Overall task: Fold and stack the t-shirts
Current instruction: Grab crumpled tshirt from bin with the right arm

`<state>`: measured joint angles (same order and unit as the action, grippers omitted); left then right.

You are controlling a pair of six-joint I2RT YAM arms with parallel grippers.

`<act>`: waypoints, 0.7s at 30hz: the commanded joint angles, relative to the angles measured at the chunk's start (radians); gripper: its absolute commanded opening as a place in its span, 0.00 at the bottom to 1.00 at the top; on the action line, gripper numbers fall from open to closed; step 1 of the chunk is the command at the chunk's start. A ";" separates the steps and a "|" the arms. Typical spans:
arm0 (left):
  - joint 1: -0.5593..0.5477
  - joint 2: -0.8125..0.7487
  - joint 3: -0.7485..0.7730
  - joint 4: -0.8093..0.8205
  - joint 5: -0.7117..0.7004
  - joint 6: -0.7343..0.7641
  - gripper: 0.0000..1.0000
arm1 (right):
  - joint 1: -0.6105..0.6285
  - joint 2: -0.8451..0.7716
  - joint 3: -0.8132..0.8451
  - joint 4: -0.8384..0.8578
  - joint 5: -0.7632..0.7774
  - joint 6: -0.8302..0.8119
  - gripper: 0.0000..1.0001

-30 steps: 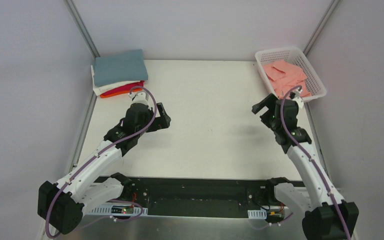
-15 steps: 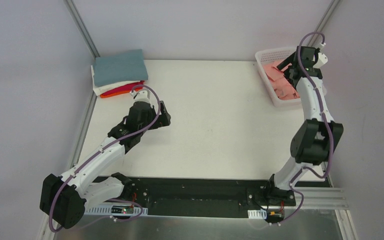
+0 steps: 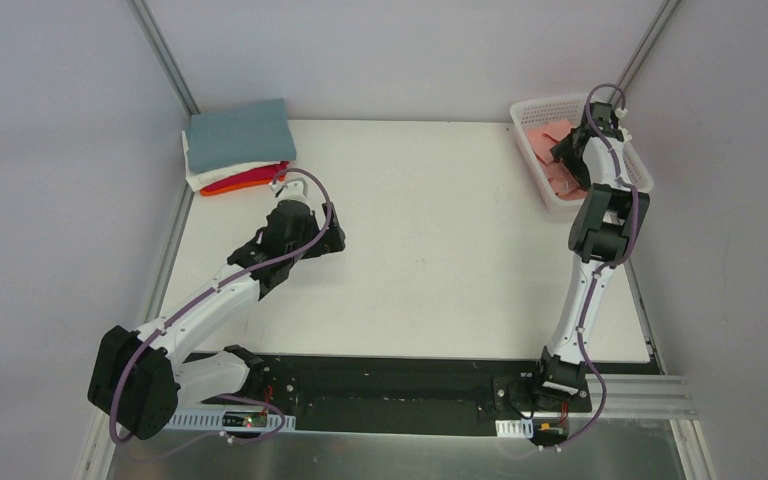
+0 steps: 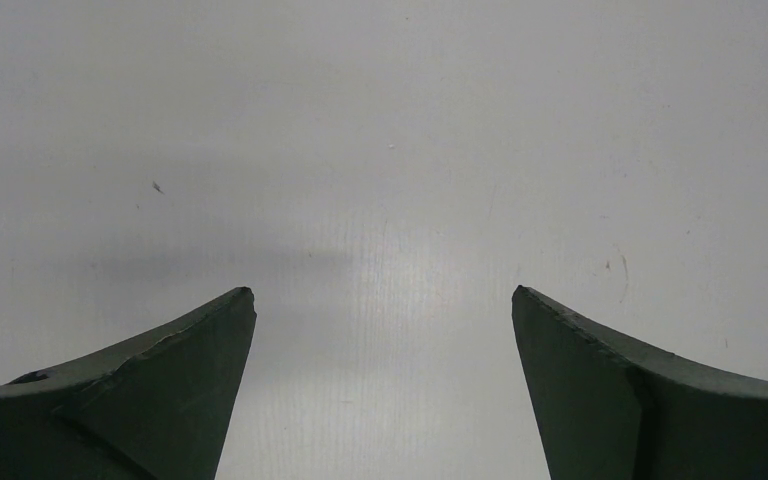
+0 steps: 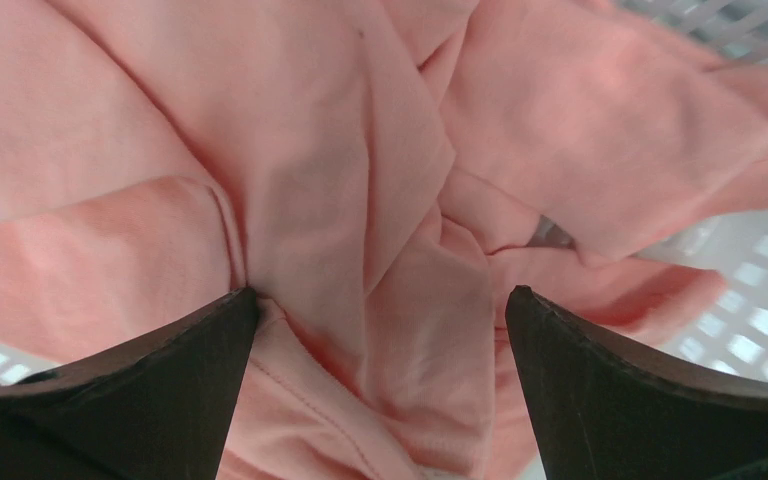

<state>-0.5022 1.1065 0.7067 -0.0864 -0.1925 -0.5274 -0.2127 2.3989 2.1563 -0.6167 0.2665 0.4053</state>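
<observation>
Grabbing the salmon-pink t-shirt [image 5: 340,150] out of the white lattice basket [image 3: 535,108] looks like the step in hand; the shirt lies in a crumpled heap inside that basket at the far right corner of the table [image 3: 440,220]; the right gripper [image 5: 382,292] hangs right over it with its fingers spread wide and nothing between them; can't tell from the wrist view whether the tips are touching the cloth.

My two cents on doing it well: aim for the thick ridge of folds that runs down the middle between the fingers, not a flat single layer; a bunched ridge gives the pads something to bite on; don't plunge all the way down, since a fingertip could snag in the lattice floor showing at the edges; once clamped, I'd lift straight up until the cloth clears the basket wall, otherwise that light-looking basket might come along for the ride.

Left gripper [image 4: 382,290] hovers over bare table, also spread apart and holding nothing; seems a sensible spot to lay the shirt flat.

Finished pile sits in the far left corner: grey-blue shirt [image 3: 240,135] on top, white [image 3: 210,175] under it, orange [image 3: 225,187] and red [image 3: 260,175] peeking out below; well apart from the basket.
</observation>
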 commanded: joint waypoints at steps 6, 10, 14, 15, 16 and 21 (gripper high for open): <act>0.004 0.025 0.040 0.034 -0.015 0.003 1.00 | 0.003 0.086 0.045 -0.014 -0.214 -0.019 0.90; 0.005 0.023 0.035 0.030 -0.015 0.001 1.00 | 0.002 0.098 0.044 0.004 -0.228 -0.032 0.56; 0.005 0.005 0.029 0.025 -0.011 -0.002 1.00 | 0.002 0.061 0.044 0.045 -0.252 -0.050 0.17; 0.005 -0.002 0.027 0.025 -0.010 -0.004 1.00 | 0.001 0.041 0.044 0.059 -0.255 -0.052 0.11; 0.005 -0.011 0.023 0.025 -0.011 -0.006 1.00 | 0.001 0.023 0.045 0.071 -0.255 -0.052 0.00; 0.005 -0.060 0.002 0.017 -0.013 -0.014 1.00 | 0.001 -0.136 0.049 0.136 -0.240 -0.049 0.00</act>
<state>-0.5022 1.1091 0.7116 -0.0868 -0.1925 -0.5312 -0.2237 2.4466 2.1784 -0.5682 0.0582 0.3618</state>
